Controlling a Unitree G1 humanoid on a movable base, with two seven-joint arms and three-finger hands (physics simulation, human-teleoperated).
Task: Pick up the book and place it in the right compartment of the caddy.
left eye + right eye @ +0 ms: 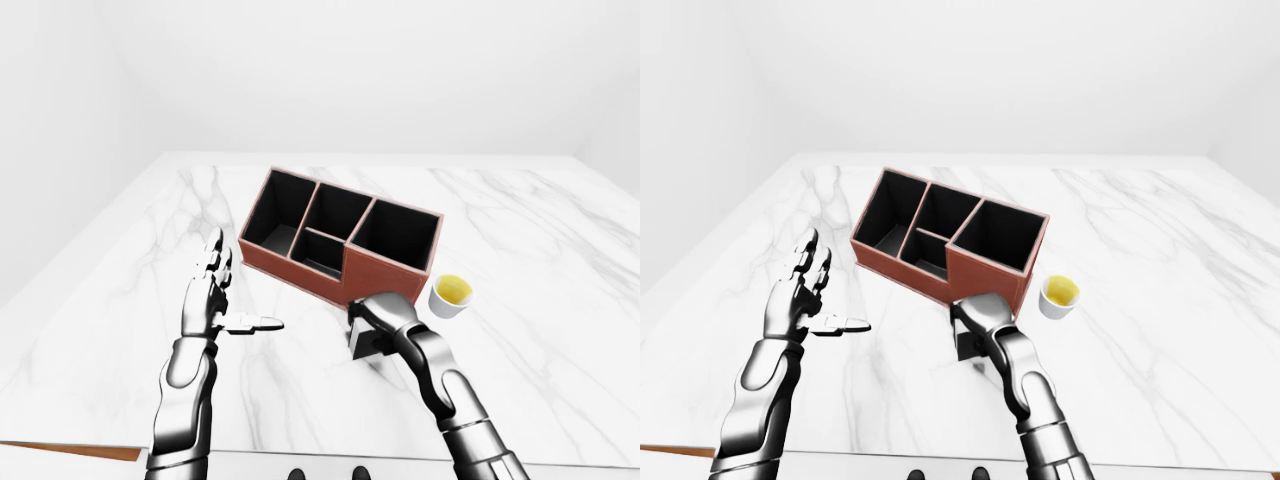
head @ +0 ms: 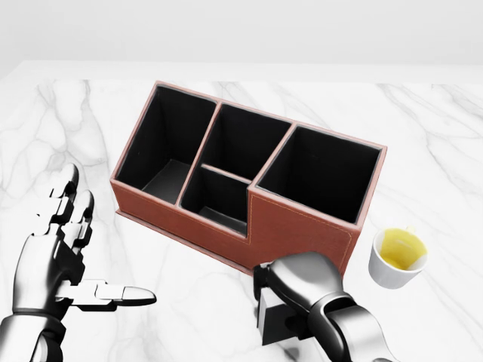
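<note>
Bare simulated room, plain white walls, marble table [image 1: 560, 300], desk caddy [image 2: 302, 226], cup [image 2: 398, 257]

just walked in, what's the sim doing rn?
The right hand is closed over a dark book on the marble table, just below the brown caddy in the head view. The caddy's compartments look empty, so the book isn't placed yet. The left hand hovers open, apart from everything. A white cup with yellow contents stands right of the caddy.
</note>
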